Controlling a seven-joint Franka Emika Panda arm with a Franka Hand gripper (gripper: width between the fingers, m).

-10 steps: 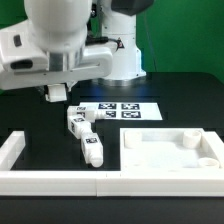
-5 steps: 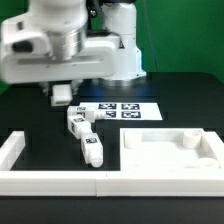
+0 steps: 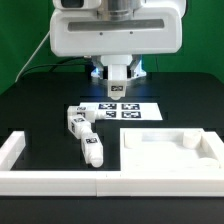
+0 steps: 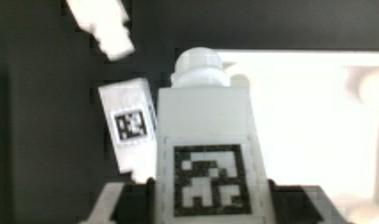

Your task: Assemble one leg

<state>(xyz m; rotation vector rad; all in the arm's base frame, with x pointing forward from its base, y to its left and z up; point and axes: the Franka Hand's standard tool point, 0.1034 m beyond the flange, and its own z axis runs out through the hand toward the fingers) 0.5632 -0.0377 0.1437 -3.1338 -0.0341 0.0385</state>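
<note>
My gripper (image 3: 117, 92) hangs above the marker board (image 3: 121, 111), under the big white wrist housing. It is shut on a leg (image 3: 116, 86), a stubby white peg with a tag marker. In the wrist view this leg (image 4: 207, 130) fills the middle, its rounded tip pointing away, and my gripper (image 4: 207, 208) holds its base between dark fingers (image 4: 125, 203). Three more legs lie on the black table: one (image 3: 77, 121) beside the marker board and two (image 3: 91, 151) nearer the front rail. Two also show in the wrist view, one (image 4: 129, 115) close and one (image 4: 104, 27) further off.
The large white square panel (image 3: 150, 165) with recesses lies at the exterior view's right, and shows in the wrist view (image 4: 328, 100). A long white rail (image 3: 55, 183) runs along the front, with a side rail (image 3: 12, 150) at the exterior view's left.
The arm has swung from the exterior view's left to the centre and the wrist has turned to face the camera. The three loose legs and the panel have not moved.
</note>
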